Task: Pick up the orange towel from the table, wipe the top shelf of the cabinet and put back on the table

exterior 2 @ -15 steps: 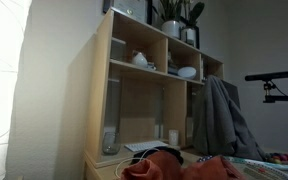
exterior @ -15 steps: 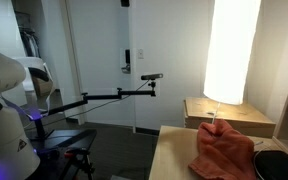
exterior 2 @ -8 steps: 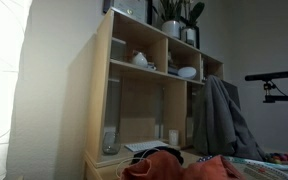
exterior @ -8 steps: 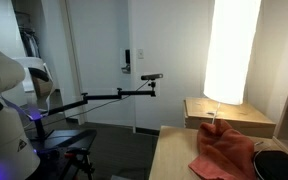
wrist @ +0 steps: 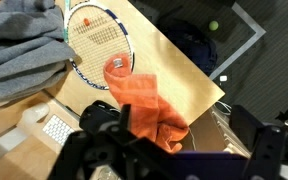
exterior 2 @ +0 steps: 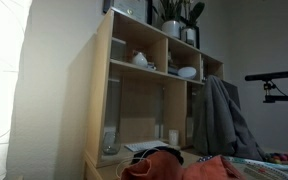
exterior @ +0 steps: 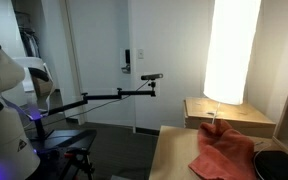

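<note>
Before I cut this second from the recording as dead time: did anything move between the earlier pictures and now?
My gripper moved up and sideways; nothing else visibly changed. In both exterior views the orange towel lies crumpled on the table just as before, and the cabinet with its shelves looks the same.

Open from above over the orange towel [wrist: 149, 105] and over the bare strip of table [wrist: 184, 70] beside it. Hemmed in on the other side by a racket head [wrist: 97, 40] touching the towel's edge, with a grey garment [wrist: 19, 50] heaped just beyond. Atop the cabinet [exterior 2: 104, 90], crowded toward one end by potted plants [exterior 2: 176, 14]; white dishes [exterior 2: 139, 60] in the upper compartments.
</note>
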`<state>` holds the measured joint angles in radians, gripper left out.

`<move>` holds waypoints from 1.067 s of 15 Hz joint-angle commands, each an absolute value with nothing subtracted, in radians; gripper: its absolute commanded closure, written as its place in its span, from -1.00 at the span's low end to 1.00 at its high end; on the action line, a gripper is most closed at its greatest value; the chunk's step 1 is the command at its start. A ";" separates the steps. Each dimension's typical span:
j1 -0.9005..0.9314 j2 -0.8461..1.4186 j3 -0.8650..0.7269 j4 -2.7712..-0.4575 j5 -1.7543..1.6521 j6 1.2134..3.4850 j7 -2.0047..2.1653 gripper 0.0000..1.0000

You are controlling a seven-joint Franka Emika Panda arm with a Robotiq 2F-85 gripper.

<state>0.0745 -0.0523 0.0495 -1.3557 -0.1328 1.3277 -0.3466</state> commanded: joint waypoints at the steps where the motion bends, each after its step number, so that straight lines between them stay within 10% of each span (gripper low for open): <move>1: 0.076 0.059 0.060 -1.188 -0.154 1.239 -0.364 -1.00; 16: 0.091 0.058 0.062 -1.231 -0.181 1.362 -0.464 -1.00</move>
<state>0.0866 0.0525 0.0557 -1.2234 -0.1615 1.3107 -0.3935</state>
